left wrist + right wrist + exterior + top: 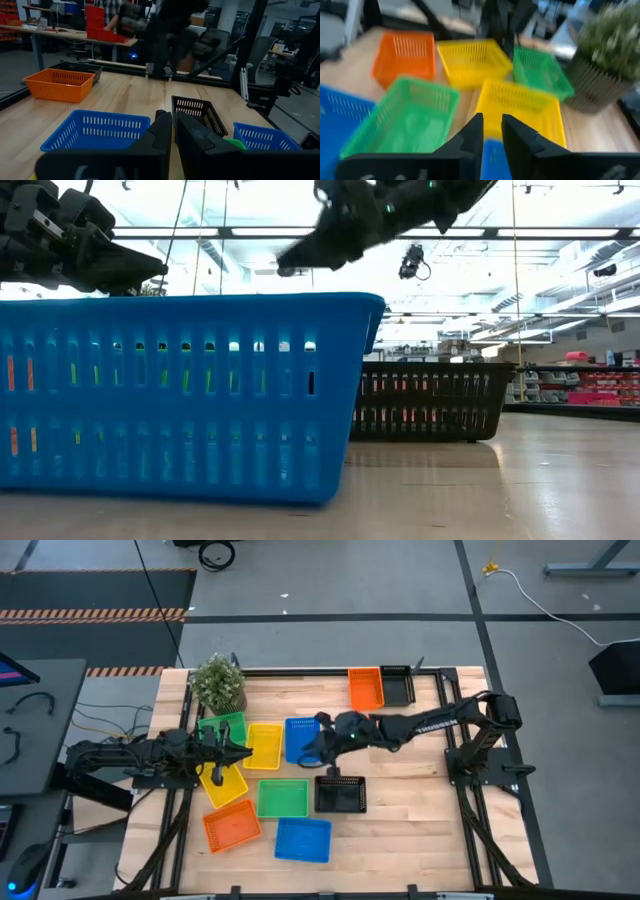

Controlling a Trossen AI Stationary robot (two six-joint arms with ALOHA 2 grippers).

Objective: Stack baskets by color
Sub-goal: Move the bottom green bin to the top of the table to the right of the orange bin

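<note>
1. Low view is mostly blocked by one blue basket (185,395); a black basket (430,400) peeks out behind it.
2. Left claw (240,753) hovers over the yellow basket (224,783) near the bench's left edge, fingers nearly together, gripping nothing visible.
3. Right claw (312,755) sits above the mid-bench blue basket (300,737); fingers a little apart, empty.
4. Orange basket (365,688) and another black basket (397,685) sit at the far edge.
5. Pale wooden bench (420,830); a potted plant (218,683) stands at its far-left corner, grey floor around.

Yellow baskets (520,107), green basket (407,117), potted plant (610,55)
</note>
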